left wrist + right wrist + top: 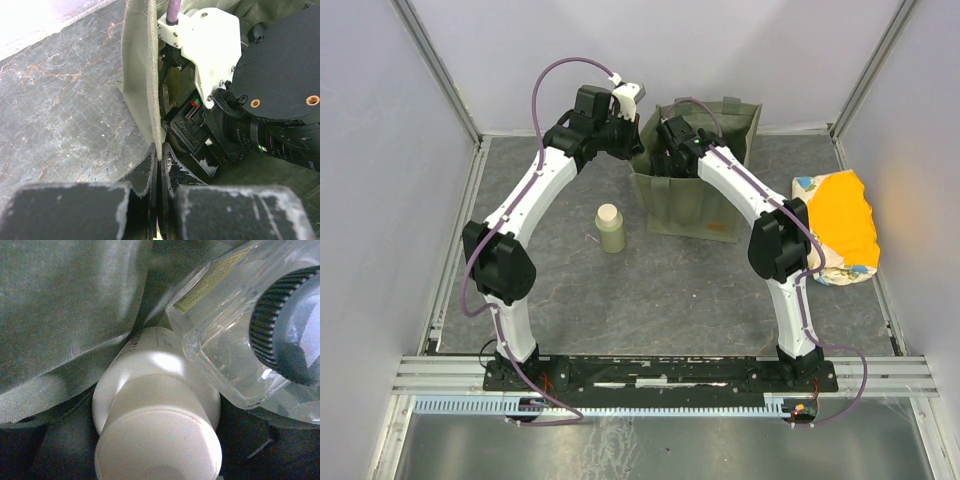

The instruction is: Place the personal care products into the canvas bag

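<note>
Top external view is showing both my arms reaching to the olive-green canvas tote bag (700, 215), which is standing toward the far edge of the grey stone-patterned bench (670, 300). My left pincer (159, 159) is clenching the bag's left rim, pressing the fabric edge flat between its fingers and holding the mouth wide. My right pincer (671, 158) is reaching down inside the bag with its jaws still closed on a bottle. Its wrist view is showing the cream round bottle with a pale cap (155, 410) lying cap toward the camera, with my dark fingers against it on both sides. A clear square bottle with a dark ribbed cap (225, 335) is leaning on its shoulder. Both are in the bag; I am not seeing the other two clear bottles.

One olive-green round bottle with a pale cap (611, 230) is standing upright on the bench, just beside the bag's front left corner. It is sitting left of my right pincer and nearer the bench's near edge, closer to my left arm. That arm is busy with the rim, so I am judging that the right one is needing to lift out and cross over.
</note>
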`<act>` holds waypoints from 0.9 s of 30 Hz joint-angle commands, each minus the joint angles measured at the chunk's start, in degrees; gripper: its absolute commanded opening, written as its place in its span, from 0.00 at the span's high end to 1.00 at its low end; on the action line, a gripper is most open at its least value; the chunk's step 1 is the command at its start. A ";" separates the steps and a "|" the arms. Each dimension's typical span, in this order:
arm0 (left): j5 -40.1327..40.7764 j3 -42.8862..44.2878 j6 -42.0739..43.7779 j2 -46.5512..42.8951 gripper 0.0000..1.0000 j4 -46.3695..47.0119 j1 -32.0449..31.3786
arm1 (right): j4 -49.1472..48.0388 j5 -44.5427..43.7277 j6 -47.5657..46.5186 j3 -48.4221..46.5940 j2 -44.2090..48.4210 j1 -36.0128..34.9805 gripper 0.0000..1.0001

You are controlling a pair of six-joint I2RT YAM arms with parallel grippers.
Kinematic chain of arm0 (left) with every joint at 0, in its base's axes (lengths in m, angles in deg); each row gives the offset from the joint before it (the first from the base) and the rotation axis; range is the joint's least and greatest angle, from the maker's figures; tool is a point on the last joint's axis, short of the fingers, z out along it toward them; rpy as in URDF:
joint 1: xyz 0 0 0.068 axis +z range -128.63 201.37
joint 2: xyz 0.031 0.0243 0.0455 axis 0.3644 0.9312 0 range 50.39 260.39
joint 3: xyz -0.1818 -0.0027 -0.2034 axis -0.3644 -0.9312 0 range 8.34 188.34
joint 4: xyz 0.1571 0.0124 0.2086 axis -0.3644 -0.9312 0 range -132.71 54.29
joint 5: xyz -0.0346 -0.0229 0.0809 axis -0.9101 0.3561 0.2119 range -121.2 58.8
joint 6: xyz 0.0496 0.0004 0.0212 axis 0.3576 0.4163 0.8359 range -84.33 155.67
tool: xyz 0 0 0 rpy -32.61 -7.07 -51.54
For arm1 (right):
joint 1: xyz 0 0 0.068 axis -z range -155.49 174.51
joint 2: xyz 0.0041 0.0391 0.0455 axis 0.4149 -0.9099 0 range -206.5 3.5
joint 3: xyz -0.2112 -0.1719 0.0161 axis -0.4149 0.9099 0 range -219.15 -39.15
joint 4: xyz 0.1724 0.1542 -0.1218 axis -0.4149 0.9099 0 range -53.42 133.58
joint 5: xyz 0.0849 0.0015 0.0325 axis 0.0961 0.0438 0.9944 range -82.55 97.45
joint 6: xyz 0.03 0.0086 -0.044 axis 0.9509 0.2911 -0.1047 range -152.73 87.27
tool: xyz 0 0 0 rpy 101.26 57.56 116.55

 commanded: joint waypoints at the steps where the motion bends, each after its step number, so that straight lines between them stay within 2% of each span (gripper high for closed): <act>1: 0.12 4.16 -1.44 -4.49 0.97 2.55 0.95 | -1.45 -0.27 0.36 -3.55 1.28 0.10 0.53; 4: 0.10 3.96 -1.56 -4.27 0.97 2.52 0.93 | -1.70 -0.13 -0.23 -4.14 3.06 0.06 0.29; 5: 0.04 3.92 -1.55 -4.19 0.97 2.53 0.94 | -1.70 -0.04 -0.48 -4.49 3.71 0.13 0.24; 10: 0.12 3.83 -1.76 -3.67 0.97 3.01 0.94 | -0.48 0.41 -1.96 -7.68 6.32 0.08 0.09; 15: -0.36 3.58 -2.15 -3.13 0.97 3.77 0.92 | 0.33 -0.29 -3.29 -9.58 9.90 0.09 0.01; 20: -0.24 3.56 -1.29 -2.46 0.97 3.81 0.96 | 0.18 -0.78 -5.47 -7.90 17.24 -0.32 0.01; 23: -0.30 3.72 -1.27 -1.71 0.97 3.82 0.91 | -1.80 -1.99 -8.27 -3.34 23.65 -1.92 0.01; 27: -0.34 4.00 -1.14 -1.28 0.97 4.07 0.96 | -9.07 -2.98 -13.44 7.63 34.67 -7.07 0.00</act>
